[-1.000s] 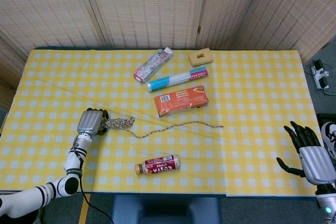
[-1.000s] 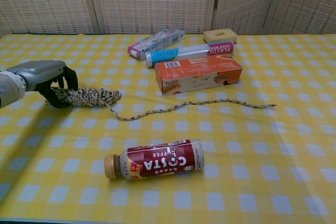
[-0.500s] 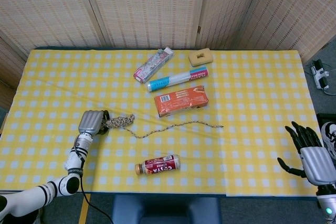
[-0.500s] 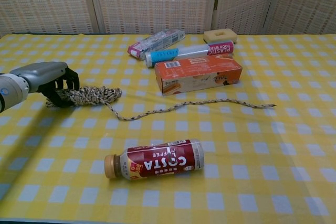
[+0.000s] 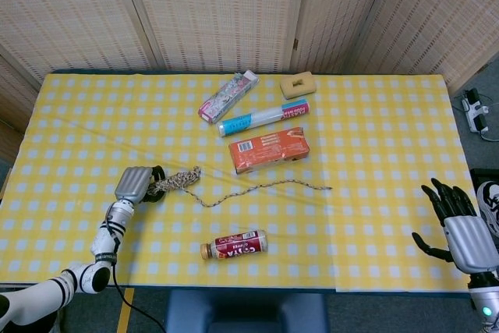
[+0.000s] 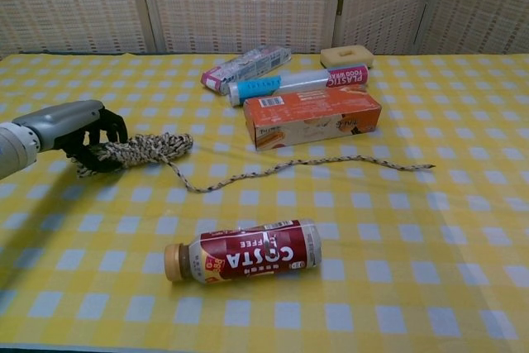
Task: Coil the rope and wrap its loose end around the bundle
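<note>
On the yellow checked tablecloth [image 5: 374, 138], we are gripping the coiled rope bundle [image 6: 136, 152] with our left hand [image 6: 70, 126]; our right hand [image 5: 460, 228] is hanging spread, holding nothing.

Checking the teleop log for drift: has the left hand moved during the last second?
Yes, slightly. The left hand, gripping the speckled rope bundle, drew toward the near table edge, away from the orange box.

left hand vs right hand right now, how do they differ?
The left hand grips the bundled end of the rope over the table; the right hand holds nothing, fingers spread, over the table's near right corner. The left shows in both views, the right only in the head view.
</note>
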`<state>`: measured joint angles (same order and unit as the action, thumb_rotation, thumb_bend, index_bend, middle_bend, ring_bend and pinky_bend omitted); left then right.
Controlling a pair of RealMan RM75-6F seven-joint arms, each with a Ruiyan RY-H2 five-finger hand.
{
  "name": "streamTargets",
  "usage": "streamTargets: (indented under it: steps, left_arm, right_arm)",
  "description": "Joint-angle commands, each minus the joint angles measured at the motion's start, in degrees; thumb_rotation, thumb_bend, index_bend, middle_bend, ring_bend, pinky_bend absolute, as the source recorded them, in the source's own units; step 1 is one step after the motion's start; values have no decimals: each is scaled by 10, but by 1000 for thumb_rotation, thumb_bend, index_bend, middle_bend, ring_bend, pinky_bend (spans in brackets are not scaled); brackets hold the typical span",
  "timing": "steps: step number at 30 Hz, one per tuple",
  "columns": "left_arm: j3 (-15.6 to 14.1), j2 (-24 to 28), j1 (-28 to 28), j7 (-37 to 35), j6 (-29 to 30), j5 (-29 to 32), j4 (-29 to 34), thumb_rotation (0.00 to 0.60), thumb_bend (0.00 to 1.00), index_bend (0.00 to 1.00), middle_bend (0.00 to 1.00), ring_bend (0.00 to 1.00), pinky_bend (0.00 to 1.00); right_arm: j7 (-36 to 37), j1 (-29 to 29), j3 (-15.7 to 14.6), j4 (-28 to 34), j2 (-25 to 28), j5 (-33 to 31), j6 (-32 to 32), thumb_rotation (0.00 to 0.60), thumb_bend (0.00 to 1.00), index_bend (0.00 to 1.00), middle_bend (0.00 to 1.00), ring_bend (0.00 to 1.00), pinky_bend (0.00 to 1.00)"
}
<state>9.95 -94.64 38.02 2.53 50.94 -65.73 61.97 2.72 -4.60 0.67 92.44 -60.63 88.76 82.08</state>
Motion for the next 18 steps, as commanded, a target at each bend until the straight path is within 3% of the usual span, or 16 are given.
streamTargets:
  steps: [1,4,6,9,18]
  left_arm:
    - [-23,16,-19,-87,34,-75,-7,600,644,765,716,651,749]
    - [-33,26,-30,-129,68,-112,0,600,644,765,717,651,749]
    - [-37,33,-36,-144,87,-128,11,600,643,765,717,651,749]
    - [-42,46,-46,-151,113,-145,34,600,644,764,717,651,749]
    - [-50,70,-63,-122,133,-153,95,600,646,764,717,650,741]
  right_arm:
    - [-9,-10,6,4,-3,3,-8,504,352,0,0,0,0]
    - [-42,-30,17,18,-13,-2,-27,578,353,24,0,0,0]
    - [-60,-45,28,26,-24,-9,-40,598,353,117,0,0,0]
    - [-65,-77,44,32,-41,-24,-80,600,353,213,6,12,0]
    - [-111,-184,89,-6,-122,-121,-226,600,353,344,61,39,0]
